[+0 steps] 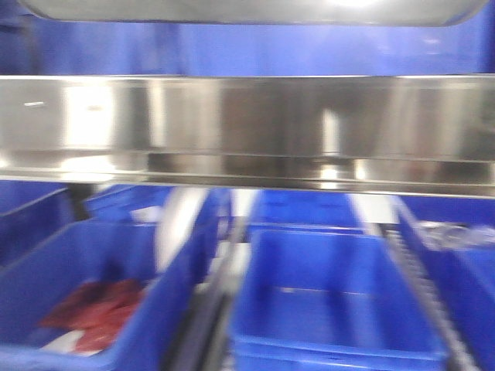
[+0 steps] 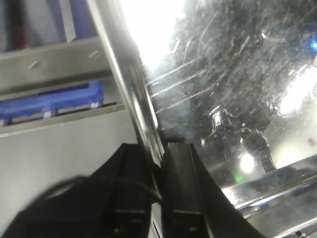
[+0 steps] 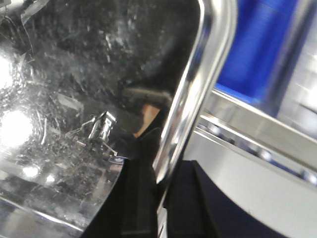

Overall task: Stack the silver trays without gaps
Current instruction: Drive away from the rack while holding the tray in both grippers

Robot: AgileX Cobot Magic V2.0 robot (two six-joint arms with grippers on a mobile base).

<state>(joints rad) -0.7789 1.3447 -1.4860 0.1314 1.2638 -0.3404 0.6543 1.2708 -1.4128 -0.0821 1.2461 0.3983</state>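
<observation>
A silver tray (image 1: pixel 247 11) shows as a shiny underside along the top edge of the front view. In the left wrist view my left gripper (image 2: pixel 159 153) is shut on the tray's left rim (image 2: pixel 130 84), one finger inside the scratched pan (image 2: pixel 233 74) and one outside. In the right wrist view my right gripper (image 3: pixel 159 173) is shut on the tray's right rolled rim (image 3: pixel 198 84), with the scratched pan (image 3: pixel 79 84) on its left. Another edge (image 2: pixel 277 183) of the held pan lies at lower right in the left wrist view.
A long reflective steel shelf band (image 1: pixel 247 131) crosses the front view. Below it stand deep blue bins: one with red items (image 1: pixel 93 309) at left, one bare (image 1: pixel 332 301) in the middle, another at right (image 1: pixel 456 255). Blue bins also show behind both wrists.
</observation>
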